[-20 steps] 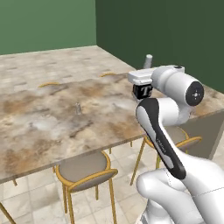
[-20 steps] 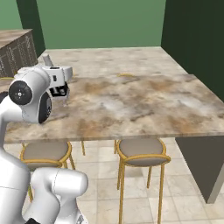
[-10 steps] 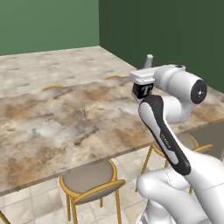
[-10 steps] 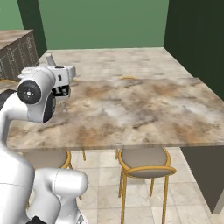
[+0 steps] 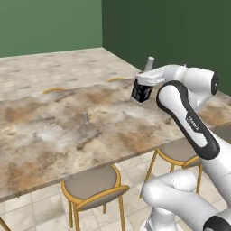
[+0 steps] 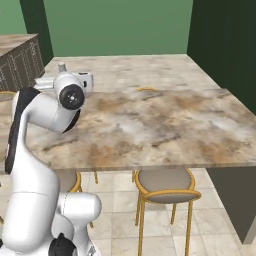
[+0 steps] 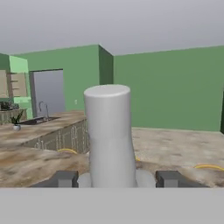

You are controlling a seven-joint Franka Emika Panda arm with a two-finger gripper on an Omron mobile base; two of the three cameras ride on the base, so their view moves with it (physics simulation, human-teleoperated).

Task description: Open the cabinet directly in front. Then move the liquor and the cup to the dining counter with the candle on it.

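My gripper [image 7: 118, 178] is shut on the liquor [image 7: 108, 135], whose pale grey neck rises between the two fingertips. In the left base view the liquor [image 5: 141, 91] shows as a dark squarish body with a white label. It hangs upright in the gripper [image 5: 146, 79] above the right part of the dining counter [image 5: 54, 135]. The tiny grey candle [image 5: 85, 117] stands on that counter, well left of the bottle. From the right base view, the bottle's grey neck [image 6: 62, 67] pokes up behind my arm. The cup is out of view. A beige cabinet [image 7: 12, 85] shows far off, too small to read.
Orange-framed stools [image 5: 92, 189] [image 6: 164, 185] are tucked under the near edge of the counter, with one more at the right [image 5: 180, 153]. A kitchen worktop with a tap [image 7: 41, 117] lies beyond the counter. Dark green walls close off the far side.
Both base views have shifted slightly closer to the counter, so the camera has moved with the base. The bottle stays in the gripper at about the same height.
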